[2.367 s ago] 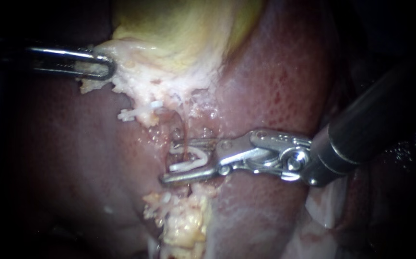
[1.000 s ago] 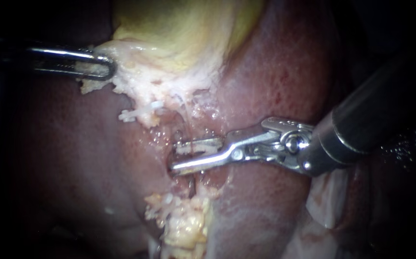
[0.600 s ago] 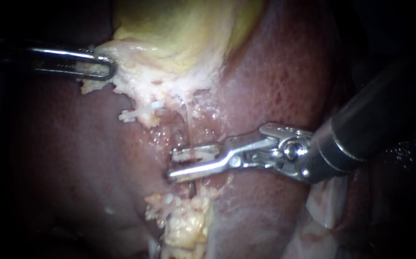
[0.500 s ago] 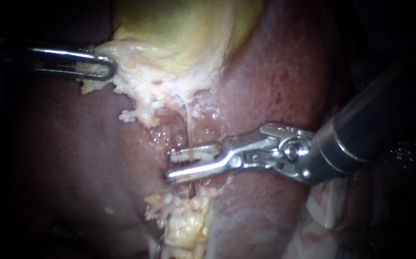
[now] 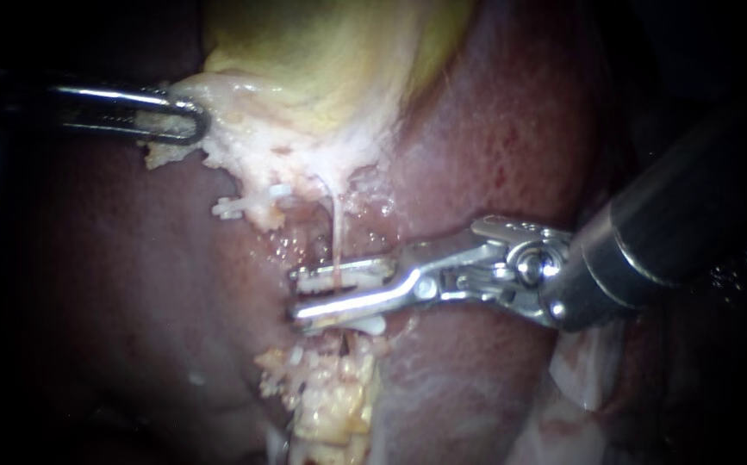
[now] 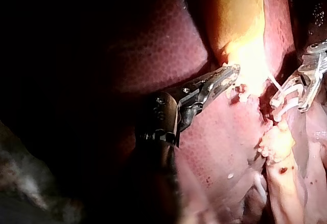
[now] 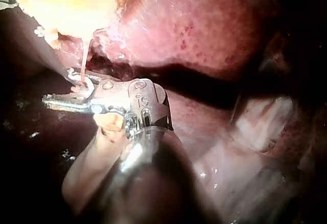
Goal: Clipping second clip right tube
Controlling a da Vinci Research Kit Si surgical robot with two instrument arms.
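Clip and tube inside right instrument's hand

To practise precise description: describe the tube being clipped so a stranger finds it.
Find the yellow gallbladder; from its whitish lower edge one thin pale tube drops straight to the clip in the right instrument. Only it is a bare, taut thread.

Backdrop was all tissue: mottled dark-red liver filled most of the endoscope view, with pale yellow gallbladder at top centre. Light was strongest in the middle, with wet glints, and fell off fast to black at the left edge and the right corners. Wrist views same: gallbladder glared yellow-white, surroundings dark. Room beyond too dark to tell.
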